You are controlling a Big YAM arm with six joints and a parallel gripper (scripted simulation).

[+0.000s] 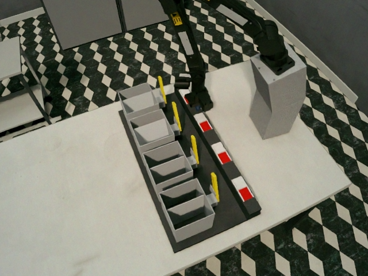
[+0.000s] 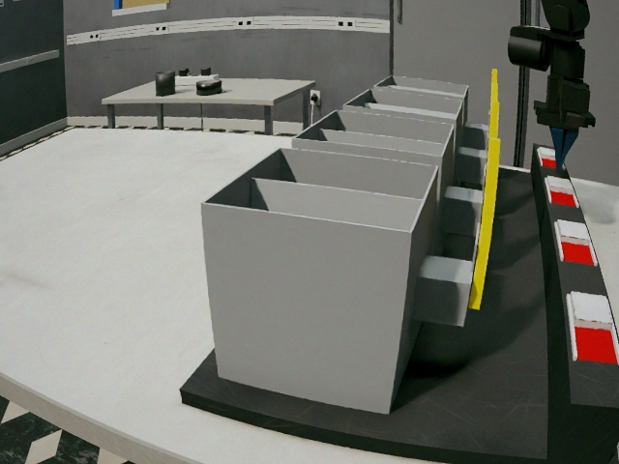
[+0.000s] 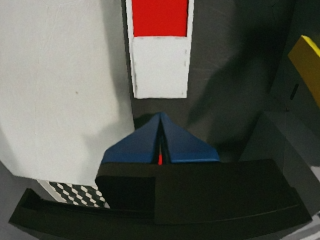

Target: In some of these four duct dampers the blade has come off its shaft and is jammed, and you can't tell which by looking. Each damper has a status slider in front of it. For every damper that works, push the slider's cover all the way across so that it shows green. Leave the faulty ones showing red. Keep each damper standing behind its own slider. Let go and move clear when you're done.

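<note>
Its blue tips pressed together on nothing, the pincer (image 1: 198, 108) (image 2: 558, 166) (image 3: 160, 118) points down at the dark strip (image 1: 234, 171) (image 2: 582, 283) (image 3: 205, 75) on the tabletop (image 1: 74, 178) (image 2: 100, 224) (image 3: 60, 90), between the farthest slider (image 1: 186, 99) (image 2: 547, 161) and the second-farthest slider (image 1: 204, 126) (image 2: 562, 197) (image 3: 160, 67), whose white cover lies near the tips. All four sliders show red, each with a gray damper standing behind it. Whether the tips touch the strip, the views cannot tell.

Grey dampers (image 1: 194, 232) (image 2: 309, 300), yellow levers (image 1: 215, 187) (image 2: 487, 224) (quite bright), red-and-white sliders (image 1: 242, 188) (image 2: 593, 327) (image 3: 160, 67), green-black-and-cream diamond-patterned floor (image 1: 219, 264) (image 2: 44, 444) (image 3: 80, 194)
</note>
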